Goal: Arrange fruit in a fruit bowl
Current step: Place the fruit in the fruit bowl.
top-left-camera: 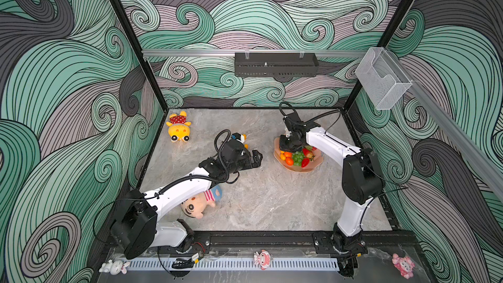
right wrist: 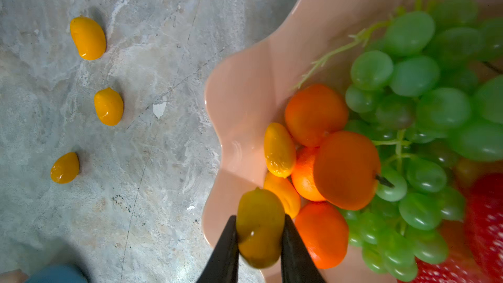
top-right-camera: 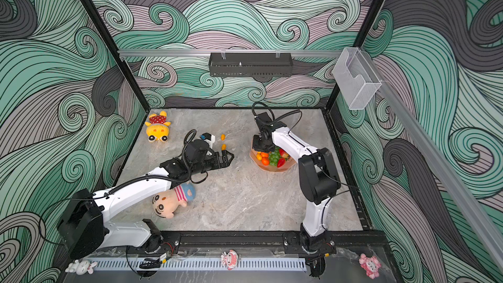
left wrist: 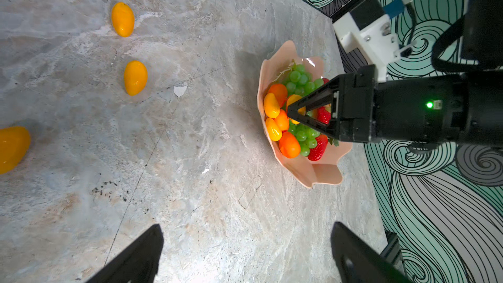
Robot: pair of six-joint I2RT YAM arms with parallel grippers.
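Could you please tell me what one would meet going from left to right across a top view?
From the left: yellow plush doll → left tool → fruit bowl → clear wall box.

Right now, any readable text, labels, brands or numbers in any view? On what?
None can be read in any view.
No print shows on the fruit bowl, the loose kumquats or the plush dolls.
Small yellow piece: too small to tell whether it bears text.
Green light: a lamp only, no characters.
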